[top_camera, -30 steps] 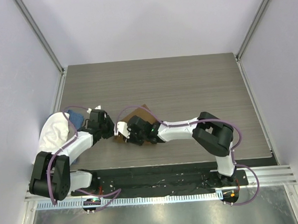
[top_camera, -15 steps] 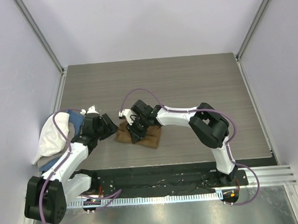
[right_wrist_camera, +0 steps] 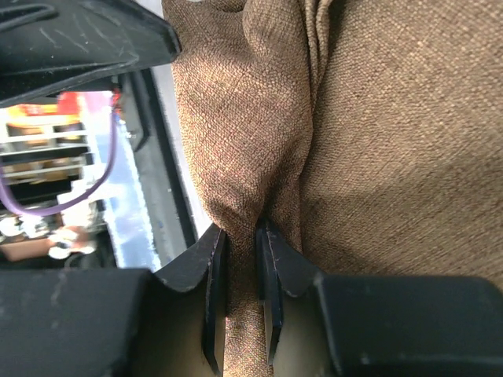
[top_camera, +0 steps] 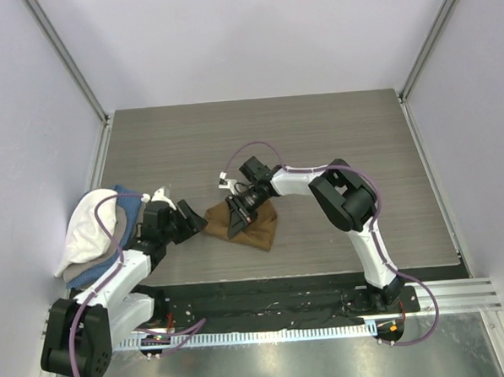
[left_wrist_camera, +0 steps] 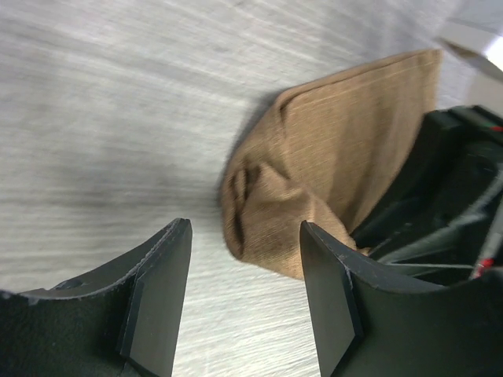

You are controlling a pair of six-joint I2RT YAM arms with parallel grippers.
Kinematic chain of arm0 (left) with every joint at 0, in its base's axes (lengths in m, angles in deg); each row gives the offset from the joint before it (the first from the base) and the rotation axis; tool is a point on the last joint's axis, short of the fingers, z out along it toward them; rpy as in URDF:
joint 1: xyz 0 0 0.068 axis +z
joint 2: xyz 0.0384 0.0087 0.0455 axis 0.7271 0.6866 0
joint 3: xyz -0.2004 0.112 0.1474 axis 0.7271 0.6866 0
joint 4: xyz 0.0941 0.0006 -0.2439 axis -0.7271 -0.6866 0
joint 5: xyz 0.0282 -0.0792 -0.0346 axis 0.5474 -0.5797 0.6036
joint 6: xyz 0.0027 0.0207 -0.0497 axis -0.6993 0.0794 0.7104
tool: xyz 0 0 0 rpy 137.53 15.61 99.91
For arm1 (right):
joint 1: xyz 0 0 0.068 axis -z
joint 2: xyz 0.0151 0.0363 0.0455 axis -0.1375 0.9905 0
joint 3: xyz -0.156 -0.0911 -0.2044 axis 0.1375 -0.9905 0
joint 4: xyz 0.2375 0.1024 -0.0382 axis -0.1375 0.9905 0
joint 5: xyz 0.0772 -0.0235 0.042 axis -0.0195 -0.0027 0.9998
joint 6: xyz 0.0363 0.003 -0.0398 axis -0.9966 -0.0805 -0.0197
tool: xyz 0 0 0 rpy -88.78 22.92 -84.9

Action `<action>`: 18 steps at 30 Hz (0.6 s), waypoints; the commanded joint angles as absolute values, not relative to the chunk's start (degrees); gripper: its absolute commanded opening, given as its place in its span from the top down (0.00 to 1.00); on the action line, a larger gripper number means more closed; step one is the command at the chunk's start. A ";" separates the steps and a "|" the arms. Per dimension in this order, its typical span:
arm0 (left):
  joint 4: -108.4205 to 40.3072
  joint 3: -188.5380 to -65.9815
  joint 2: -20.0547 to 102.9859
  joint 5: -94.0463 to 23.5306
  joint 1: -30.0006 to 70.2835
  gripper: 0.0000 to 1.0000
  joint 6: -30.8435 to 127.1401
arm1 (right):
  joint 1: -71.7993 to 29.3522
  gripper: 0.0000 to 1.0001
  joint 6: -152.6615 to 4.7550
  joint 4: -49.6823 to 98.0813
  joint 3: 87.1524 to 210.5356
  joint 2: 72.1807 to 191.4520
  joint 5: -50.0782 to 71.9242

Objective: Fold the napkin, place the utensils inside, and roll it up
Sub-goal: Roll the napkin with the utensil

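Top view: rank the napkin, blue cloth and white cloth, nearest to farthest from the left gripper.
1. napkin, just right of the open left gripper.
2. blue cloth, farther off on its left.
3. white cloth, farthest left, draped over the blue cloth.

Counter (top_camera: 317, 143): grey wood-grain laminate, grain running left to right. Back wall (top_camera: 252, 36), left wall (top_camera: 20, 125) and right wall (top_camera: 484, 100): plain pale lilac-white panels. Aluminium posts (top_camera: 68, 59) rise from both far corners. Along the near edge: black base plate (top_camera: 266, 302), then a ribbed metal rail (top_camera: 285, 333). Lighting even and diffuse, shadows soft.
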State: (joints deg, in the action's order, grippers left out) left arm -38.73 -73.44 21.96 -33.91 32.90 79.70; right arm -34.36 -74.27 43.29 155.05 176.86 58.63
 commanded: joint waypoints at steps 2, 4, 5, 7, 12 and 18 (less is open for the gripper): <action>-29.76 -73.20 24.68 -36.66 33.19 0.39 80.86 | -33.23 0.82 -76.81 45.05 154.86 181.25 58.65; -28.35 -73.02 26.08 -37.28 33.19 0.38 81.39 | -33.14 0.82 -76.89 44.61 155.03 182.04 58.48; -27.56 -72.93 26.61 -37.80 33.19 0.38 81.83 | -33.05 0.82 -76.98 44.52 155.04 182.22 58.30; -25.80 -73.02 28.54 -38.42 33.19 0.39 82.01 | -32.97 0.83 -77.07 44.44 155.12 182.75 58.30; -24.65 -73.72 32.59 -40.27 33.19 0.42 82.36 | -32.62 0.82 -77.07 43.99 155.39 183.19 57.25; -25.17 -74.95 35.23 -40.53 33.19 0.54 82.62 | -32.62 0.81 -77.51 44.08 155.21 181.61 54.70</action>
State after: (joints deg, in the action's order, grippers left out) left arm -26.97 -73.40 33.94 -39.73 32.90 82.65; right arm -32.78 -77.07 41.63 155.84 180.03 64.65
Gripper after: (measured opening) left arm 0.494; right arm 0.241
